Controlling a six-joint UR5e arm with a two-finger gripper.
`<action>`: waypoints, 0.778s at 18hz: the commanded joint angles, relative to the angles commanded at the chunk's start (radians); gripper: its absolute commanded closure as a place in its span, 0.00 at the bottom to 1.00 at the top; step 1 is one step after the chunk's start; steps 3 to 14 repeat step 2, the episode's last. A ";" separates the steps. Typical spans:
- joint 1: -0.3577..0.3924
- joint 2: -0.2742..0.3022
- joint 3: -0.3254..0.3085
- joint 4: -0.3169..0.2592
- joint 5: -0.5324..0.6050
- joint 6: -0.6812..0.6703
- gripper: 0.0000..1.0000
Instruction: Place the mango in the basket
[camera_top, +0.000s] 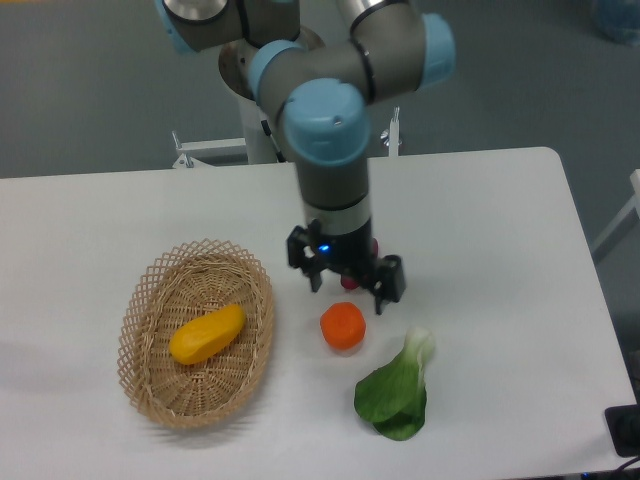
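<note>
The mango (206, 334), a smooth yellow-orange elongated fruit, lies inside the oval woven wicker basket (150, 300) at the left front of the table. My gripper (346, 287) hangs to the right of the basket, just above and behind a round orange fruit (343, 326). Its jaws stand apart and hold nothing. The gripper is well clear of the mango and the basket.
A green leafy vegetable (396, 391) lies at the front right of the orange fruit. A bit of a purple-red object (373, 245) shows behind the gripper, mostly hidden. The robot base stands at the table's back edge.
</note>
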 joint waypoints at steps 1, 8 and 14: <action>0.015 0.000 -0.003 -0.002 -0.002 0.020 0.00; 0.023 0.000 -0.008 0.000 -0.003 0.038 0.00; 0.023 0.000 -0.008 0.000 -0.003 0.038 0.00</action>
